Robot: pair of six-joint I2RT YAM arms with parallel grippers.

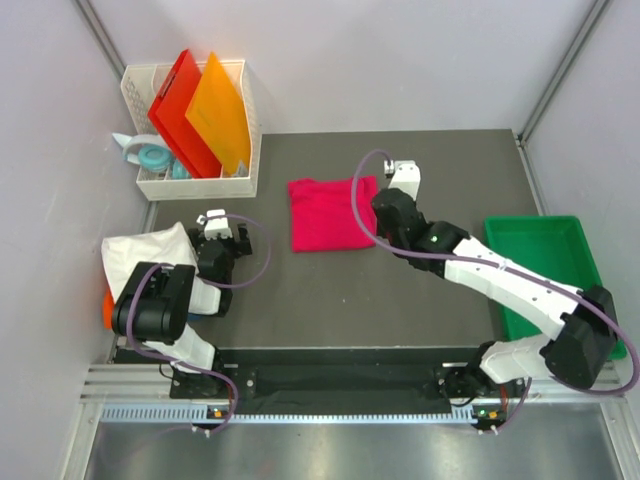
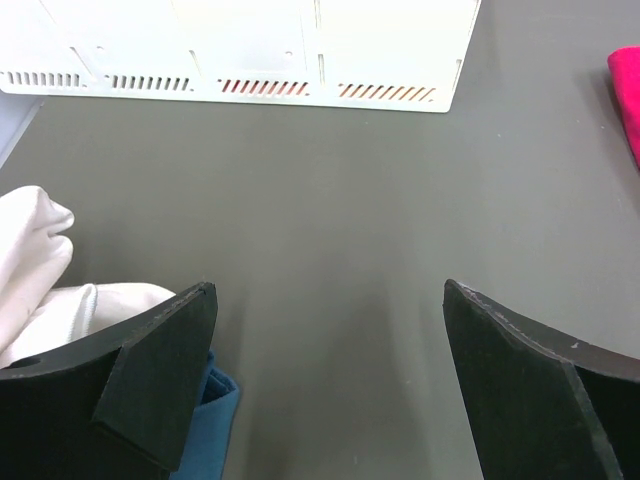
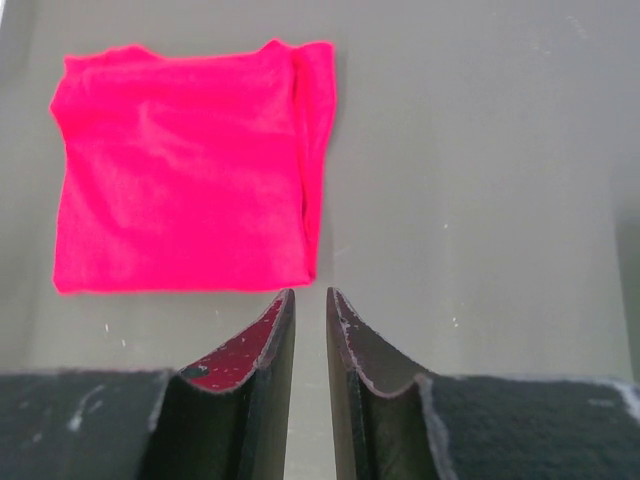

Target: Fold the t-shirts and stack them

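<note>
While the left gripper [image 2: 330, 300] hangs with its jaws spread wide over the bare dark grey counter [image 1: 300, 290], a crumpled white cloth t-shirt [image 2: 40, 270] lies just beside its left finger, and a blue cloth t-shirt [image 2: 205, 420] shows under that finger's tip. From above, the white shirt is heaped at the counter's left edge next to the left arm, with an orange cloth t-shirt [image 1: 106, 308] peeking out beneath it. At centre, a crimson-pink cloth t-shirt [image 1: 330, 213] lies flat, folded into a neat near-square. The right gripper [image 1: 398, 185] sits just off the shirt's right edge. In the right wrist view its jaws are drawn narrow, with only a slim gap of counter showing between them. The pink shirt lies ahead and to the left of the tips, its near right corner close to the left jaw but apart from it. The inner face of that jaw shows a red tint. A white slotted plastic basket [image 1: 245, 130] stands at the far left corner, holding a rigid red plastic board [image 1: 172, 100] and a rigid orange plastic board [image 1: 220, 110] upright on edge. A shallow green plastic tray [image 1: 540, 240] rests at the right side, partly behind the right arm.
</note>
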